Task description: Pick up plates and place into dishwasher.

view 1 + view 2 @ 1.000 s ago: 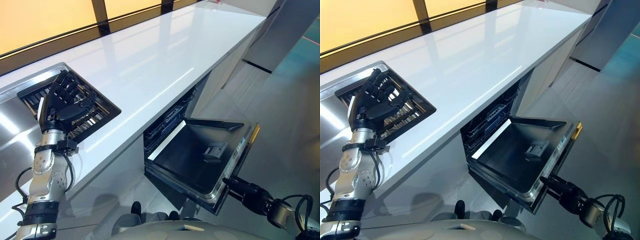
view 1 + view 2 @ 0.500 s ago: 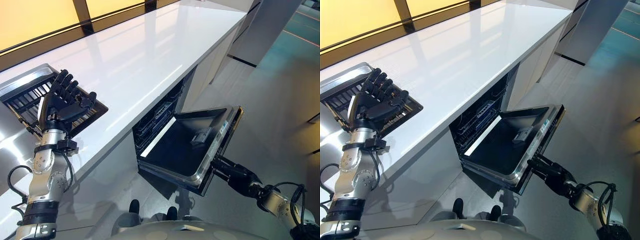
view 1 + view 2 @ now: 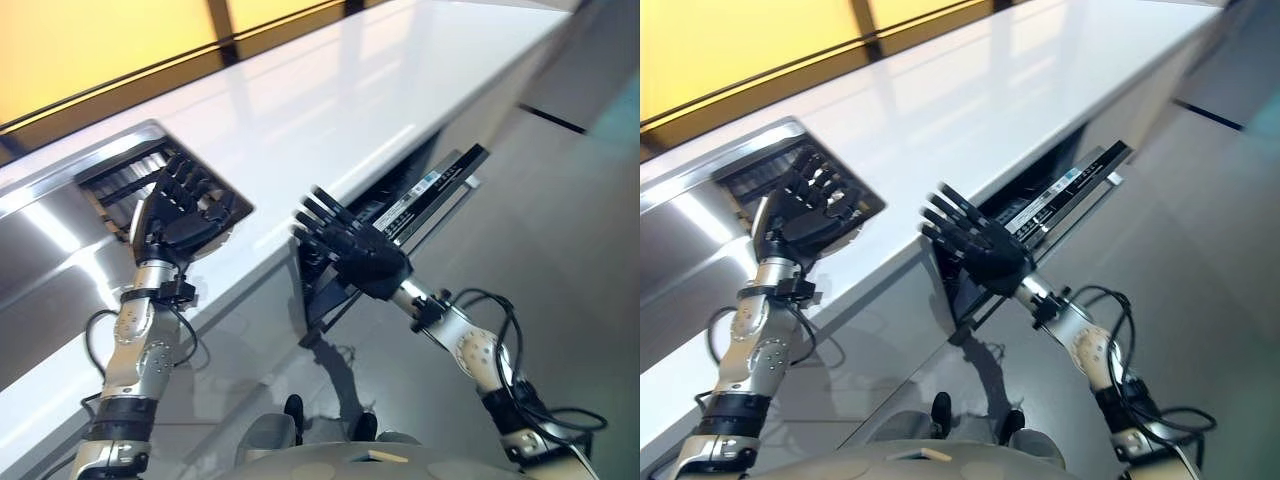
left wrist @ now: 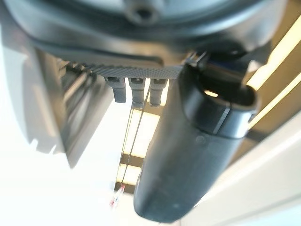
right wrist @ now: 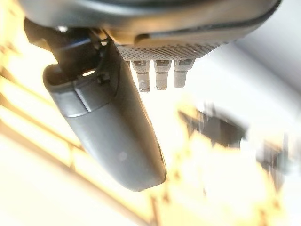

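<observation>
The dishwasher door (image 3: 432, 192) stands tilted up, almost shut, under the white countertop (image 3: 330, 90); its control strip faces up. My right hand (image 3: 355, 255) is raised in front of the door's left part, open with fingers spread, holding nothing. A dark dish rack (image 3: 125, 175) with bars lies in the steel sink (image 3: 45, 235) at the left. Over the rack's near corner my left hand (image 3: 180, 205) is lifted, fingers open and empty. The left wrist view shows its thumb (image 4: 188, 155) straight, and the right wrist view shows the right thumb (image 5: 113, 127) straight.
The long white countertop runs to the far right. Grey floor (image 3: 560, 260) lies open to the right of the dishwasher. A dark window frame (image 3: 120, 85) borders the counter's back edge.
The dishwasher door has swung up from lying flat open to almost shut. My right hand rose from the door's outer edge to counter height. The camera shifted; the left hand stayed over the rack.
</observation>
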Controlling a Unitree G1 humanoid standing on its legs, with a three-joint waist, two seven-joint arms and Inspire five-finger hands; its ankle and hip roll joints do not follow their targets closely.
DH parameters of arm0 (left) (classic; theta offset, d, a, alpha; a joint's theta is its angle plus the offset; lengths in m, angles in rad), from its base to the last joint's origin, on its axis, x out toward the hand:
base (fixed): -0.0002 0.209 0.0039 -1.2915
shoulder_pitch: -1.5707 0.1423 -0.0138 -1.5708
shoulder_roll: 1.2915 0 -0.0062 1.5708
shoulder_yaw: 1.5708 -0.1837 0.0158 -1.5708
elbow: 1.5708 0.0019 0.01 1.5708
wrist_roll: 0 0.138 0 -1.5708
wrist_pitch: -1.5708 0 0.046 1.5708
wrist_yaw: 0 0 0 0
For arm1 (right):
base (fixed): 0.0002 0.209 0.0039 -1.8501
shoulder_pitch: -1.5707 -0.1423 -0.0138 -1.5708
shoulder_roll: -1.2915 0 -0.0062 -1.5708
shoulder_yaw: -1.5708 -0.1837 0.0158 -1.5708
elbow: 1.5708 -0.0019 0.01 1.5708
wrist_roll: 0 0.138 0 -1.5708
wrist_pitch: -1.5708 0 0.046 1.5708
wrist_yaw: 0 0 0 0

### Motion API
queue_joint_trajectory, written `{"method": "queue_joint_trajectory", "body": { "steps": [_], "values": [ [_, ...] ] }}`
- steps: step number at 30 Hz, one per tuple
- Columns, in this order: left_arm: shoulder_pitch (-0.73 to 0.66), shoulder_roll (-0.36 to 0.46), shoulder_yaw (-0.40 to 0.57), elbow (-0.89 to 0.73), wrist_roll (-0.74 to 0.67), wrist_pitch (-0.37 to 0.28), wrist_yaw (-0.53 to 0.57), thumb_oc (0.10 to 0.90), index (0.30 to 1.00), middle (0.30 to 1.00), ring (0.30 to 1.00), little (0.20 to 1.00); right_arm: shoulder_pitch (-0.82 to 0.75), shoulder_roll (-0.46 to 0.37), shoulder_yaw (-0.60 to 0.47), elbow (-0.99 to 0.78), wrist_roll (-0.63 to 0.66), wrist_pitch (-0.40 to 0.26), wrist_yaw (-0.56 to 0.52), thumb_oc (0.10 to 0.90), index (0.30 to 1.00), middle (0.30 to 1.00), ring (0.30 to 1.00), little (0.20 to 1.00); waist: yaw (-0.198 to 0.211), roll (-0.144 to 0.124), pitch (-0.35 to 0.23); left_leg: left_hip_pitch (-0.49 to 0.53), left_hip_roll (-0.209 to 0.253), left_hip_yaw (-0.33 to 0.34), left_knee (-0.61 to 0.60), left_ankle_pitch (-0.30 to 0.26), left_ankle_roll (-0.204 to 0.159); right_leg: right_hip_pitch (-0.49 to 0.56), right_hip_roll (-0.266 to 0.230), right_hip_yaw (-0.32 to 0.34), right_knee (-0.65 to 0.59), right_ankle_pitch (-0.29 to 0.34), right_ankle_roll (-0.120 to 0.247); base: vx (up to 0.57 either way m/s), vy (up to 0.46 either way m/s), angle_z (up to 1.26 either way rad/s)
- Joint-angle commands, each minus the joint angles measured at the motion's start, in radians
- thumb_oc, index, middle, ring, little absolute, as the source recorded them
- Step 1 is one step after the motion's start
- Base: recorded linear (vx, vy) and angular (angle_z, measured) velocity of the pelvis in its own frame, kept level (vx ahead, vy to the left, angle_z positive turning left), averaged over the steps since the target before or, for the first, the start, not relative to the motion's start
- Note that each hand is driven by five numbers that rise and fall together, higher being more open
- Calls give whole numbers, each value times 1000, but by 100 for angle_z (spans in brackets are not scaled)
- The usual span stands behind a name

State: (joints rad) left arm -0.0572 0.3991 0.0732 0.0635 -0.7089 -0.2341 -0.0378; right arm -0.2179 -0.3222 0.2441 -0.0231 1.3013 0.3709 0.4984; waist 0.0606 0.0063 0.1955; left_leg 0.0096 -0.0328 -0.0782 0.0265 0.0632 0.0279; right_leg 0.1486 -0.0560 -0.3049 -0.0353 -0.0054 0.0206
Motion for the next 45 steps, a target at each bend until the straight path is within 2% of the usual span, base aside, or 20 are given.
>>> {"method": "queue_joint_trajectory", "body": {
  "steps": [1,2,4,5,6,7,15,19,23,25,27,29,30,32,33,34,35,36,41,45],
  "values": [
    [0,76,45,-41,-16,-65,3,800,900,900,900,900,-129,48,-39,-57,75,-63,30,800,900,900,900,900,80,-21,-58,139,-80,43,-30,-172,51,-42,-11,36,143,-113,54,0,5,100],
    [-1,76,45,-40,-16,-65,4,800,900,900,900,900,-132,49,-36,-61,65,-76,23,800,900,900,900,900,80,-21,-58,139,-80,43,-30,-172,51,-43,-11,36,143,-113,54,-1,10,72],
    [3,77,49,-40,-20,-66,4,800,900,900,900,900,-134,18,-43,-89,-146,-282,-102,800,900,900,900,900,75,-21,-61,137,-79,46,-30,-170,50,-46,-10,39,144,-113,53,-1,15,52],
    [5,76,49,-41,-20,-68,6,800,900,900,900,900,-134,6,-49,-93,-188,-321,-141,800,900,900,900,900,73,-21,-62,137,-78,47,-30,-170,50,-47,-10,40,145,-113,53,-5,18,35],
    [10,72,52,-43,-16,-73,11,800,900,900,900,900,-131,-15,-68,-100,-268,-391,-203,800,900,900,900,900,67,-19,-61,136,-76,52,-31,-169,49,-49,-9,42,147,-114,52,-6,15,10],
    [12,71,53,-44,-15,-74,13,800,900,900,900,900,-128,-19,-74,-101,-279,-398,-217,800,900,900,900,900,66,-18,-62,136,-76,53,-31,-169,49,-50,-9,44,148,-114,52,-15,19,-4],
    [41,39,82,-61,10,-107,47,800,900,900,900,900,-28,-89,-222,-206,-603,-622,-395,800,900,900,900,900,21,-8,-50,134,-67,86,-28,-176,54,-73,-4,67,169,-120,54,-39,14,-13],
    [42,30,92,-68,10,-107,59,800,900,900,900,900,-4,-112,-298,-241,-739,-737,-547,800,900,900,900,900,1,-5,-47,133,-64,101,-24,-181,54,-76,1,82,172,-124,54,-55,1,-9],
    [45,22,94,-67,1,-113,58,800,900,900,900,900,28,-126,-363,-232,-926,-819,-774,800,900,900,900,900,-17,-1,-46,134,-61,113,-20,-187,53,-77,7,100,174,-127,54,-54,6,-9],
    [47,20,101,-79,-10,-104,60,800,900,900,900,900,57,-136,-404,-206,-1038,-821,-907,800,900,900,900,900,-29,1,-47,136,-60,119,-21,-187,54,-78,12,112,173,-127,55,-59,5,-14],
    [50,17,106,-80,-13,-103,56,800,900,900,900,900,74,-136,-425,-190,-1074,-805,-952,800,900,900,900,900,-36,1,-47,138,-58,125,-22,-187,53,-79,14,117,173,-126,55,-49,-1,-11],
    [55,12,123,-83,-31,-98,42,800,900,900,900,900,111,-126,-453,-125,-1091,-735,-992,800,900,900,900,900,-50,1,-47,139,-55,130,-23,-187,54,-82,18,134,177,-128,56,-76,-7,-17],
    [55,9,125,-80,-37,-101,37,800,900,900,900,900,122,-118,-457,-97,-1072,-717,-980,800,900,900,900,900,-54,1,-46,139,-54,132,-25,-185,55,-84,20,139,180,-129,56,-89,-7,-18],
    [52,3,126,-73,-55,-103,15,800,900,900,900,900,150,-94,-455,-12,-1074,-647,-965,800,900,900,900,900,-64,1,-44,139,-50,133,-31,-182,56,-91,22,150,193,-135,57,-93,-7,-15],
    [51,2,125,-71,-61,-106,4,800,900,900,900,900,170,-78,-448,49,-1037,-613,-917,800,900,900,900,900,-71,2,-42,140,-48,134,-38,-177,56,-95,23,154,202,-135,59,-109,-6,-18],
    [51,1,123,-65,-76,-107,-15,800,900,900,900,900,191,-63,-441,121,-1027,-551,-896,800,900,900,900,900,-78,1,-41,142,-45,137,-45,-174,55,-100,23,159,210,-134,61,-100,-5,-14],
    [50,-1,122,-62,-79,-110,-20,800,900,900,900,900,201,-57,-434,165,-1027,-538,-899,800,900,900,900,900,-81,1,-39,142,-43,139,-48,-172,54,-102,23,160,213,-132,63,-73,-4,-11],
    [50,-3,120,-60,-81,-113,-23,800,900,900,900,900,208,-51,-428,203,-1003,-496,-890,800,900,900,900,900,-84,2,-39,143,-42,141,-52,-171,54,-104,23,162,215,-131,64,-65,-7,-4],
    [50,-6,130,-63,-81,-129,-6,800,900,900,900,900,313,36,-420,571,-868,-416,-813,800,900,900,900,900,-108,1,-30,150,-28,169,-67,-167,48,-107,26,177,211,-125,70,-75,-37,-9],
    [18,3,123,-55,-74,-154,23,800,900,900,900,900,347,69,-443,783,-830,-400,-807,800,900,900,900,900,-117,5,-30,151,-26,171,-71,-166,39,-94,38,188,168,-114,65,-58,-45,-11]
  ]
}}
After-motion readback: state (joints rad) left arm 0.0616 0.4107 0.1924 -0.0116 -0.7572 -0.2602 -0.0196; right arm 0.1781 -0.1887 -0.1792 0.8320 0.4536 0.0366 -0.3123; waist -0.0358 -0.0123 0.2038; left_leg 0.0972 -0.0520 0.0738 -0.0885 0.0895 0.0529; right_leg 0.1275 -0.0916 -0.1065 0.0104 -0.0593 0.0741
